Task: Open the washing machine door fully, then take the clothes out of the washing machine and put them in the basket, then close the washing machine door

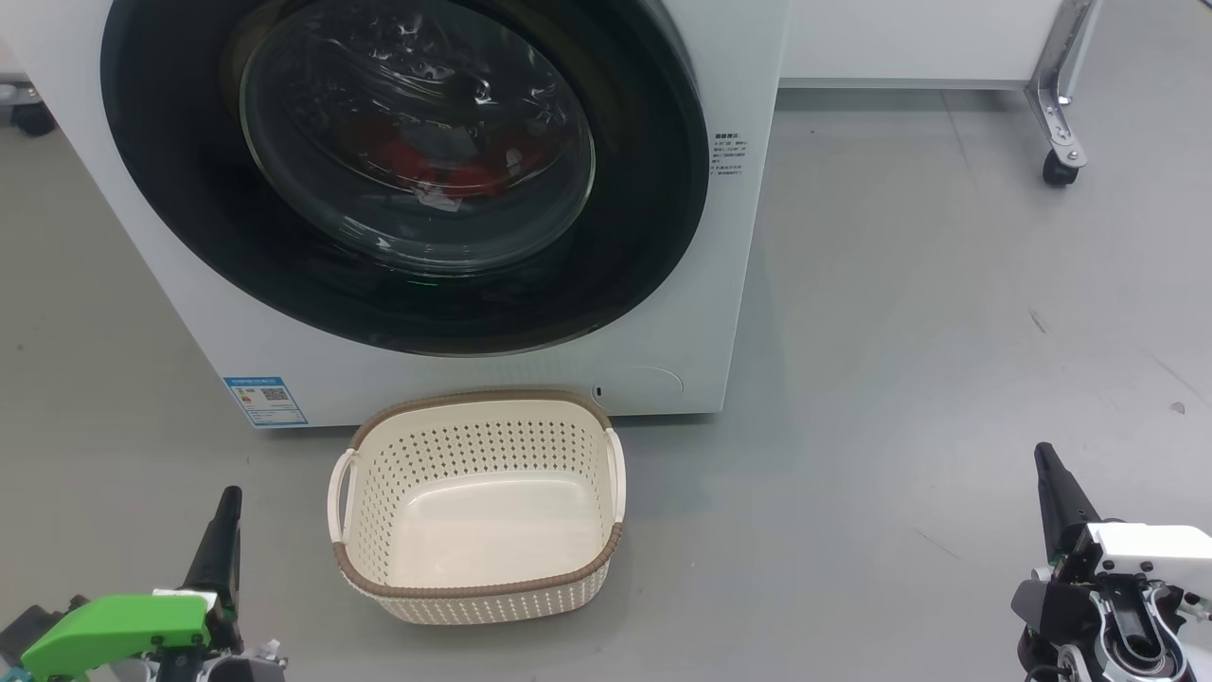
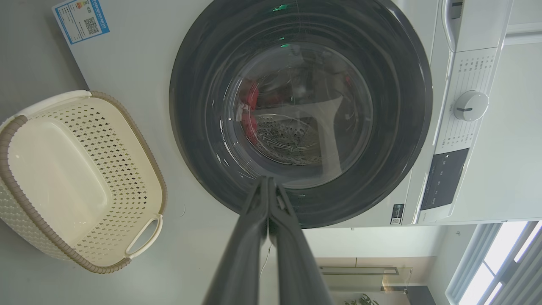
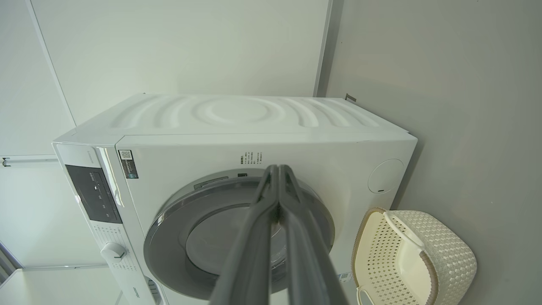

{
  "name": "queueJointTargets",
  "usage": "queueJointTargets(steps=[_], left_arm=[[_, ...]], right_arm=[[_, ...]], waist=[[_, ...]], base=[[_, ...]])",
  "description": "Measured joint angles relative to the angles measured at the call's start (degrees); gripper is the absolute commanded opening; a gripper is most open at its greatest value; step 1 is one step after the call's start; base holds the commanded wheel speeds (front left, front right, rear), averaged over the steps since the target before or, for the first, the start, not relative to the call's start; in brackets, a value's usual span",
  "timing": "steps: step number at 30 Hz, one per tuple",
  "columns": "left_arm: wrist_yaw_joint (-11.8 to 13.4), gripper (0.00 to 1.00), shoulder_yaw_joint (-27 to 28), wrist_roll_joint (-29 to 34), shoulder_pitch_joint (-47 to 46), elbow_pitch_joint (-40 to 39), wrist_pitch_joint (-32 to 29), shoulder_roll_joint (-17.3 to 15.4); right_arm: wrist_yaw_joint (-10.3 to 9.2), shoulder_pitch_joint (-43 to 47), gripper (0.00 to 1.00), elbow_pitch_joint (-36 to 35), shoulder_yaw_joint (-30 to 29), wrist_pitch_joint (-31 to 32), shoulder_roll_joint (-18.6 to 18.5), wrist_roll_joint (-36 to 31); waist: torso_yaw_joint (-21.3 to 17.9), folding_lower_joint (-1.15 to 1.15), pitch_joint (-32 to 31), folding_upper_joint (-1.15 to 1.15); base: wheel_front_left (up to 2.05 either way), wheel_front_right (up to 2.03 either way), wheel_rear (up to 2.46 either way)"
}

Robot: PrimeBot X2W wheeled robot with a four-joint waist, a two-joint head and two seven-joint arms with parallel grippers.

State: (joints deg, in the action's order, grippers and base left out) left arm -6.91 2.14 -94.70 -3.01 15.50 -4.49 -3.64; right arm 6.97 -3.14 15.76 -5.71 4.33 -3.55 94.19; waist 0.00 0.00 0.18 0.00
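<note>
Grey floor (image 1: 900, 332) runs across the lower frame of the head view. Lower left: the left gripper (image 1: 230, 499), fingers pressed together, holding nothing. Lower right: the right gripper (image 1: 1047, 466), likewise closed and empty. Lower centre: the basket (image 1: 473, 590) stands empty, just in front of the washing machine (image 1: 473, 379). Upper centre: the washing machine door (image 1: 189, 218) sits shut against the front, and the clothes (image 1: 407, 156) show red behind its glass, inside the drum. Assessment: no step completed; opening, unloading and closing are all outstanding
</note>
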Motion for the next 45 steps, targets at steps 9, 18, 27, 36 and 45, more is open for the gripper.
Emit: queueJointTargets(steps=[9,18,27,36,45], left_arm=[[0.00,0.00,0.04,0.00,0.00,0.00,0.00,0.03],[0.00,0.00,0.10,0.00,0.00,0.00,0.00,0.08],[0.07,1.00,-0.44,-0.01,2.24,2.98,0.02,1.64],[0.07,1.00,-0.47,0.00,2.67,2.76,0.68,1.80],[0.07,1.00,-0.56,0.53,2.43,2.32,2.31,1.80]], right_arm=[[0.00,0.00,0.00,0.00,-0.02,0.41,0.01,-0.01],[0.00,0.00,0.00,0.00,-0.04,0.41,0.02,-0.01],[-0.05,2.69,1.00,2.92,0.19,0.40,1.47,0.01],[-0.05,3.18,1.00,3.01,0.19,-0.47,1.62,-0.58],[-0.05,3.04,1.00,2.77,0.29,-2.14,1.33,-2.55]], waist=[[0.00,0.00,0.00,0.00],[0.00,0.00,0.00,0.00],[0.00,0.00,0.00,0.00],[-0.01,0.00,0.01,0.00],[-0.02,0.00,-0.02,0.00]], base=[[0.00,0.00,0.00],[0.00,0.00,0.00],[0.00,0.00,0.00],[0.00,0.00,0.00],[0.00,0.00,0.00]])
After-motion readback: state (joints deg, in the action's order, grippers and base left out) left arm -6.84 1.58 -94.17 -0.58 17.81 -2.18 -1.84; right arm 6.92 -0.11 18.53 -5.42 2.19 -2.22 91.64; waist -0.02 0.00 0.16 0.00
